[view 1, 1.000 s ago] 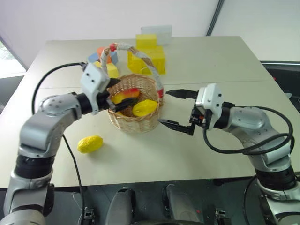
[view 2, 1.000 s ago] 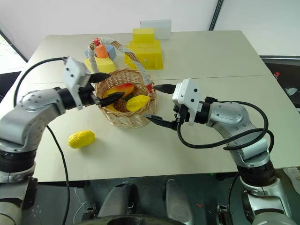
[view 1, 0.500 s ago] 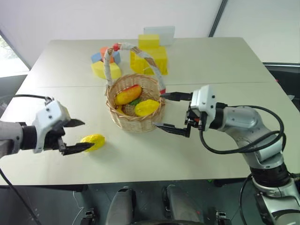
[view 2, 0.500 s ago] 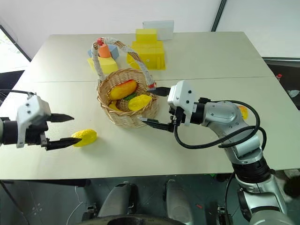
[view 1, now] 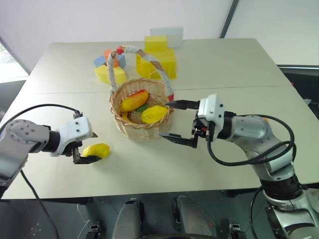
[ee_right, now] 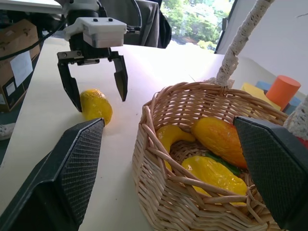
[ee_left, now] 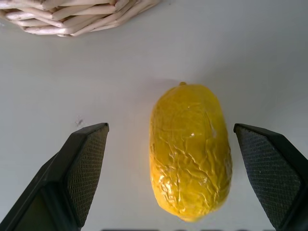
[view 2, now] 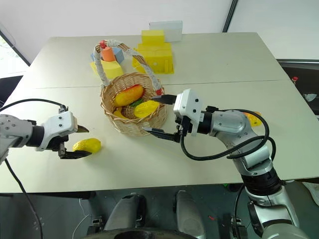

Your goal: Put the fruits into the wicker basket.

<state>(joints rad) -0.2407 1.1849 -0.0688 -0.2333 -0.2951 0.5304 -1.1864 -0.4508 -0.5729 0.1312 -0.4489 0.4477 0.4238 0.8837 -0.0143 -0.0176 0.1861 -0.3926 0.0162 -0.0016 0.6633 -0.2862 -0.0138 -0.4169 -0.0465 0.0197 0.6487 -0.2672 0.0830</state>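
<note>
A pale beige tabletop [view 1: 224, 64], made of two slabs meeting at a seam that runs across its middle, stands before a plain white wall, with dark floor beyond its right edge. The round tan woven wicker basket [view 1: 142, 127] with its tall arched white-wrapped handle sits near the table's centre. Inside lie a red-and-yellow oval mango [view 1: 134, 100], a yellow fruit [view 1: 154, 114] and another yellow piece partly hidden beneath them.

At about eight o'clock from the basket, a crinkled yellow lemon [view 1: 96, 150] lies on the bare table, well apart from the wicker. The left gripper [view 1: 84, 147] is at the lemon with its black fingers spread wide, one to either side; the left wrist view shows clear gaps between pads and fruit.

At three o'clock from the basket, the right gripper [view 1: 173, 121] points at the wicker wall, its fingers wide apart and empty.

At twelve o'clock, yellow box-shaped blocks [view 1: 158, 56], an orange cylinder [view 2: 107, 53], a blue block [view 1: 100, 60] and a translucent white box [view 1: 167, 36] cluster near the far edge.
</note>
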